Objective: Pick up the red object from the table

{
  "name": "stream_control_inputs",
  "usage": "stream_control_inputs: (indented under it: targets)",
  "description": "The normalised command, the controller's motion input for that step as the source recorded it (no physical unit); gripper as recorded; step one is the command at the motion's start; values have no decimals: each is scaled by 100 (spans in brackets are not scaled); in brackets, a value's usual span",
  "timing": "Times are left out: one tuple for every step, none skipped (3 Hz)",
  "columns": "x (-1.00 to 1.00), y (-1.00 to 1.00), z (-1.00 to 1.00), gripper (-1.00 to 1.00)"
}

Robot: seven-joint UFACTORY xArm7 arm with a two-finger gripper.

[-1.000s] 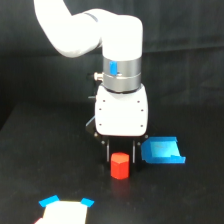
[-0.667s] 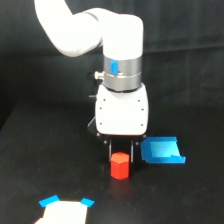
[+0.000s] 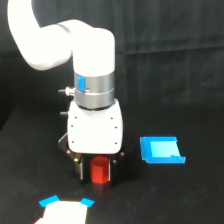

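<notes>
Hand [image 3: 96, 172] lowered over the black surface [image 3: 190, 200], fingers either side of the red object [image 3: 100, 170], which sits between them; whether pinching or merely straddling, cannot tell. Off toward the exterior view's right, well apart, a flat blue piece [image 3: 161, 150]. Nearer the camera, a white and blue thing [image 3: 65, 210].

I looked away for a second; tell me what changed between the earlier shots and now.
The gripper has come down around the red object, its fingers now on either side of the block; whether they have clamped is unclear. The red object still rests on the table. The blue piece has not moved.
</notes>
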Motion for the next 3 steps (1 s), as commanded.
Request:
stream_control_inputs:
  targets:
    - [62,27,72,-100]
    - [-22,78,96,-69]
    - [-31,100,100,-100]
